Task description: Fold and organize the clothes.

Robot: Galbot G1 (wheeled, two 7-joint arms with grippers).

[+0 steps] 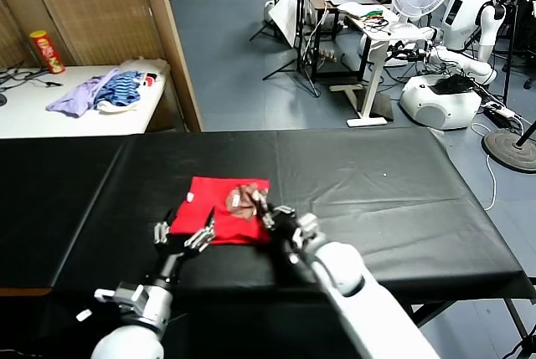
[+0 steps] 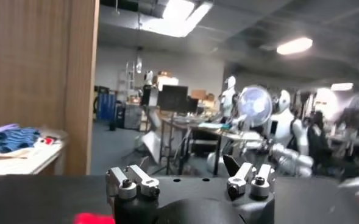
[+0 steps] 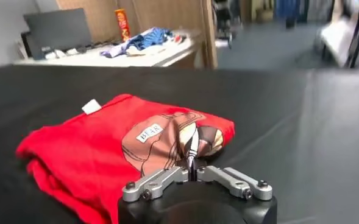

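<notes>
The red T-shirt (image 1: 218, 215) lies folded into a compact, roughly rectangular bundle on the black desk (image 1: 377, 200), toward the near side and a little left of the middle in the head view. That view shows its overall shape and both arms, but little of the surface. The right wrist view gives the detail: the cloth (image 3: 100, 152) is bright red, layered in soft folds with rounded edges, a small white neck tag (image 3: 91, 106) sticking out at the far edge, and a brown-and-white graphic print (image 3: 164, 140) facing up at the end nearest that camera.

The right claw (image 3: 191, 159) sits at the printed end of the shirt, its fingers drawn narrow, nearly together, pinching the printed fabric between the tips; in the head view this claw (image 1: 266, 211) meets the shirt's right edge. The left claw (image 1: 186, 238) is held up in the air, overlapping the shirt's near left edge only in the head view, fingers spread wide and holding nothing. The left wrist view confirms the wide spread (image 2: 190, 182) and catches only a sliver of red at its lower edge (image 2: 94, 218).

Beyond the black desk, a white desk (image 1: 50, 112) at far left carries a heap of lilac and blue-striped garments (image 1: 100, 93) and a red-and-yellow can (image 1: 46, 51).
</notes>
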